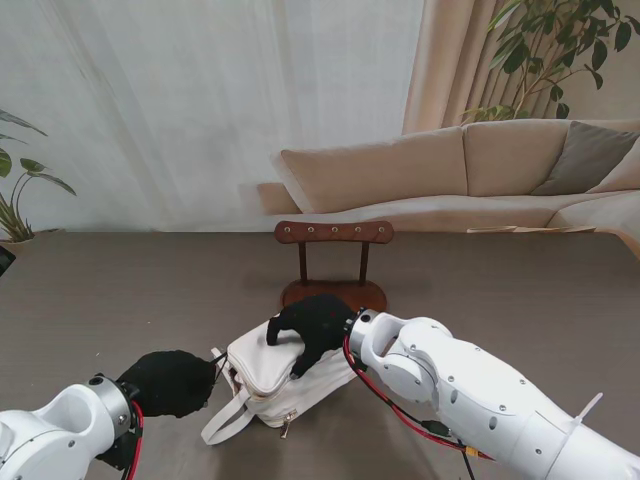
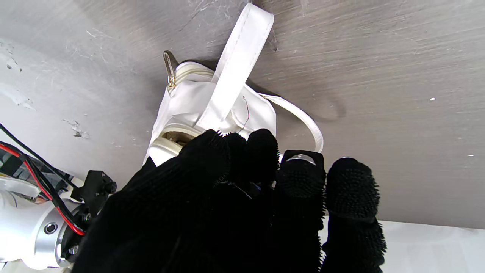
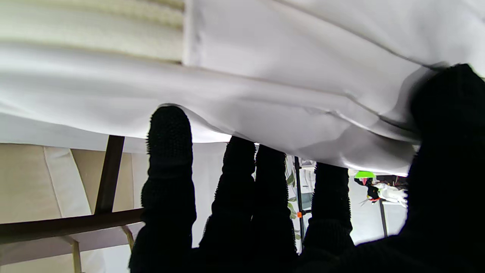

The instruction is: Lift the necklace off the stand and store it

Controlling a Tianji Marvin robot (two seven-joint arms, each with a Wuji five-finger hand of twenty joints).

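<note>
— Two black-gloved robot hands work a white handbag (image 1: 272, 378) on the grey counter (image 1: 520, 290); which step is this?

— The storing step, by the look of it. The wooden stand (image 1: 333, 262), just beyond the right robot hand (image 1: 310, 328), carries no necklace on its bar, and the necklace's dark cord shows between the left robot hand and the bag's opening. The rest of it may already be inside the bag or hidden in a glove; that cannot be told.

— And the hands?

— The right robot hand lies palm-down over the top of the bag, fingers (image 3: 169, 151) spread and pressing the white flap, gripping nothing that shows. The left robot hand (image 1: 172, 382) sits against the bag's near end, fingers (image 2: 231, 159) bunched at the opening beside the strap (image 2: 237, 64); they pinch the necklace's thin cord.

— Next?

— Probably lowering the necklace in while steadying the soft bag.
</note>
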